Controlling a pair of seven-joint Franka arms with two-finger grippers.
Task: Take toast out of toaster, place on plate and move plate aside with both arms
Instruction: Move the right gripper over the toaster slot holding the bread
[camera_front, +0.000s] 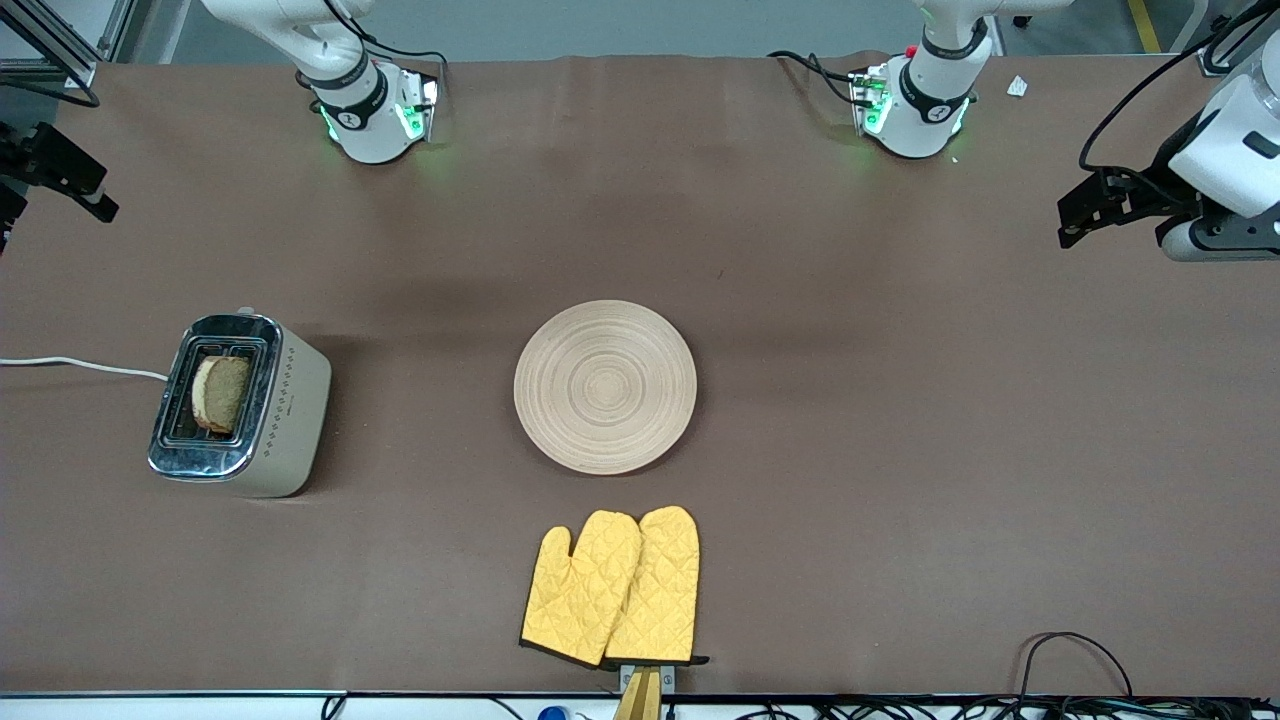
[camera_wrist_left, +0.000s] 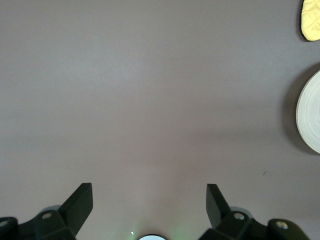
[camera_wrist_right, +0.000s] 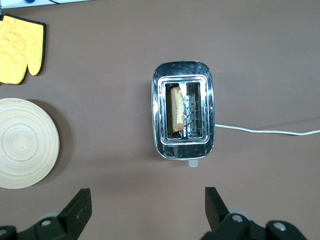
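Upright inside the toaster (camera_front: 265, 405) slot — toast (camera_front: 222, 392); both hands spread — plate (camera_front: 605, 387) bare.

- Light tan toast (camera_front: 221, 393), darker crust.
- Pale beige plate (camera_front: 605, 386), concentric ring grain.
- Yellow quilted oven mitts (camera_front: 612, 587), black-edged cuffs.
- Cream toaster (camera_front: 243, 404), shiny chrome top, white cord (camera_front: 80, 365).
- Plain brown desk (camera_front: 900, 420).
- Black fingers (camera_wrist_left: 80, 202) on white arms.
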